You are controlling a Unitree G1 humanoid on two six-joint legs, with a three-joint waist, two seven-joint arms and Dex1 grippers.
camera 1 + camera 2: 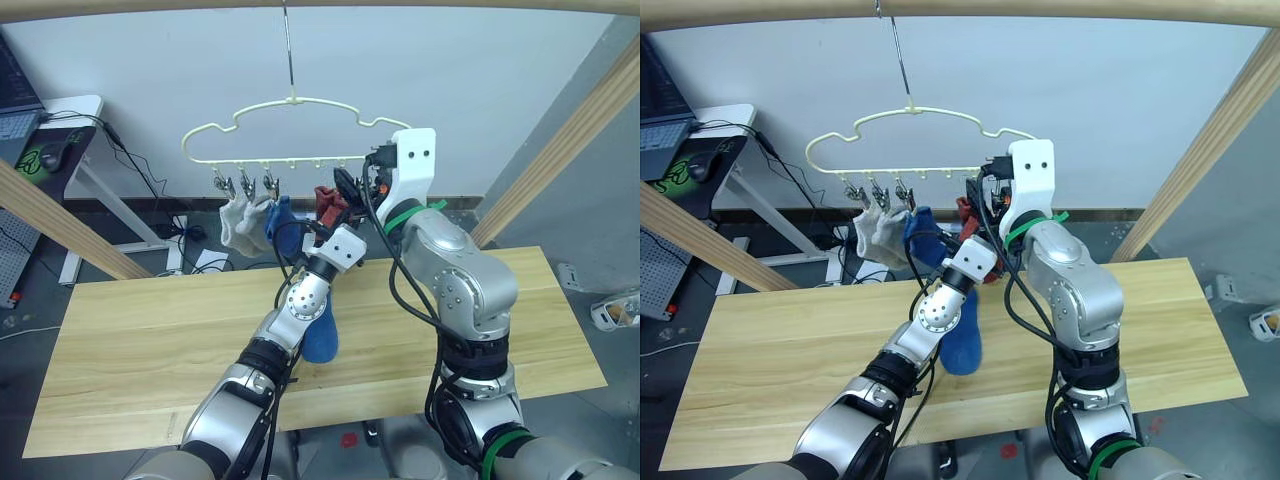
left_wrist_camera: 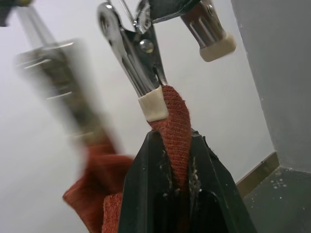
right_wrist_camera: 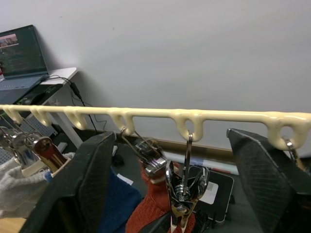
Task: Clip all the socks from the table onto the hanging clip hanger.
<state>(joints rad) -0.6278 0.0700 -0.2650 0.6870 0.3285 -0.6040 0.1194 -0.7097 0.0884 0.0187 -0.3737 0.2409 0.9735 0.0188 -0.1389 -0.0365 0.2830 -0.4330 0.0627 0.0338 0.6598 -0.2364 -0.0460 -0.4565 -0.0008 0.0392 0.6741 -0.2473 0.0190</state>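
The pale-yellow clip hanger (image 1: 300, 105) hangs above the table's (image 1: 130, 340) far edge. Two light grey socks (image 1: 238, 222) and a blue sock (image 1: 280, 225) hang from its left clips. My left gripper (image 2: 175, 138) is shut on the top edge of a rust-red sock (image 2: 176, 116), raised under the bar. One padded clip (image 2: 146, 73) tip touches that edge. More rust-red knit (image 2: 97, 194) hangs beside it; whether it is a second sock I cannot tell. My right gripper (image 3: 172, 141) is wide open, straddling the bar and a clip (image 3: 181, 194). Another blue sock (image 1: 321, 335) lies on the table behind my left forearm.
Slanted wooden beams stand at the left (image 1: 60, 225) and right (image 1: 570, 140) of the table. A desk with a laptop (image 1: 15, 95) and cables sits at the far left. A right-hand clip on the bar (image 3: 291, 145) holds rust-red knit.
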